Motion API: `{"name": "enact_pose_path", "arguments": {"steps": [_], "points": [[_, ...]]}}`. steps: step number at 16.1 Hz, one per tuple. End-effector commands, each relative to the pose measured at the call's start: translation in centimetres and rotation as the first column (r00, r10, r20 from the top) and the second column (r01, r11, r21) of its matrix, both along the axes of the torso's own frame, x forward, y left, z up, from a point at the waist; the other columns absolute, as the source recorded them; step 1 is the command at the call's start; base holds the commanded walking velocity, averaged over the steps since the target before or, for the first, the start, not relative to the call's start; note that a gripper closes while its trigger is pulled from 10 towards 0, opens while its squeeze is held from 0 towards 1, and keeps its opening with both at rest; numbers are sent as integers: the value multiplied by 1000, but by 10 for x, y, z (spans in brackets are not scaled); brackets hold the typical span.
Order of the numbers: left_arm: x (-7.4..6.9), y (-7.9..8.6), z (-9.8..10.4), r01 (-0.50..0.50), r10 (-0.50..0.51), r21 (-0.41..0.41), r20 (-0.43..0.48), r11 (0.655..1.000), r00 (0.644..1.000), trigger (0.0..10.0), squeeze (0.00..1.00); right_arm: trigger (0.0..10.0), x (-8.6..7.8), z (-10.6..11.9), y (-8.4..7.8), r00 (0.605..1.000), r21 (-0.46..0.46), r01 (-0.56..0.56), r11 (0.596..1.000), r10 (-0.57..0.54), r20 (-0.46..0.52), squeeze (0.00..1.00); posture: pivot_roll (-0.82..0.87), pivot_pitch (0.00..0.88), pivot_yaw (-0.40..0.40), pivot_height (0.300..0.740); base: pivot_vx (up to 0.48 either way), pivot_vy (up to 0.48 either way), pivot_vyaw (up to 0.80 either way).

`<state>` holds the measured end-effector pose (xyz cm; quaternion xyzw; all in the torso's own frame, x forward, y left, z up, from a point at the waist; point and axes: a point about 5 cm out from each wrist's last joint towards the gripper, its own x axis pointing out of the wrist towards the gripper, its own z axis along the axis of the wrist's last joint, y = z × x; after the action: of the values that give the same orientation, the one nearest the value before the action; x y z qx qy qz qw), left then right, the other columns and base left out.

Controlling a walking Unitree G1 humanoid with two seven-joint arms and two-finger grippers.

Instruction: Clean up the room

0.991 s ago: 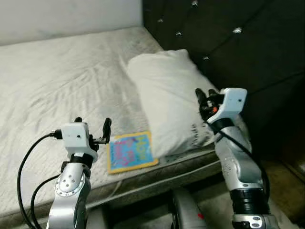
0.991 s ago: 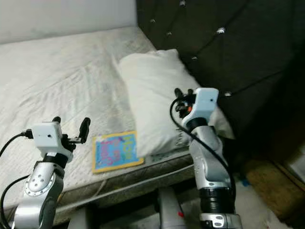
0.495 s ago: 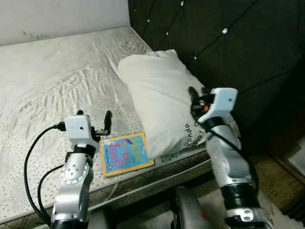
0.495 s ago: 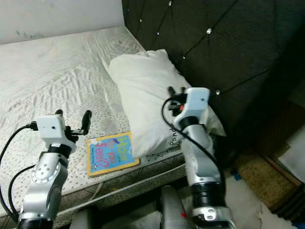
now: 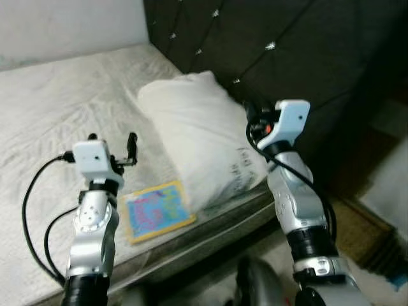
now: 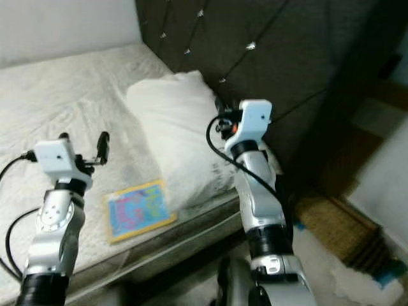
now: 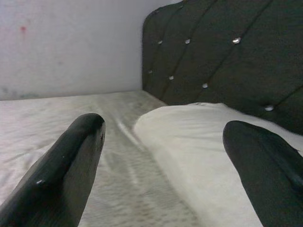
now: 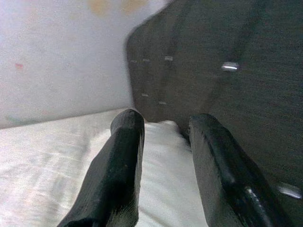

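White pillow (image 5: 191,137) overhangs the mattress edge (image 5: 217,220); left end effector (image 5: 112,143) released, right end effector (image 8: 163,156) parted, empty.

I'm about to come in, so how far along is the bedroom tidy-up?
Nothing looks done yet. The book lies at the mattress edge beside the pillow. Nothing is in hand: the left tool is open above the mattress, and the right tool is empty over the pillow. Picking up the book remains.
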<state>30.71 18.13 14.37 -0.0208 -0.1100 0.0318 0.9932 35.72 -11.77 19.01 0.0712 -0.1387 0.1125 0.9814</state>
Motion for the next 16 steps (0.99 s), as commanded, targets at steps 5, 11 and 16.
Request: {"name": "enact_pose_path", "arguments": {"steps": [5,11,16], "points": [[4,-16,7,26,-26,-17,35,1000,999,10000,0,10000,2,-4,-6,999,-103,31,994,-32,-8,0,-148,0,15,581,0,0,-179],[-14,-13,0,4,-3,-30,19,1000,1000,10000,0,10000,-13,-14,-10,1000,-102,8,995,-8,-9,0,-131,0,-4,586,0,0,0],[-22,-11,-2,-15,15,-39,0,999,1000,10000,0,10000,-15,-1,-8,1000,-92,0,996,1,16,0,-148,0,6,634,0,0,0]]}}
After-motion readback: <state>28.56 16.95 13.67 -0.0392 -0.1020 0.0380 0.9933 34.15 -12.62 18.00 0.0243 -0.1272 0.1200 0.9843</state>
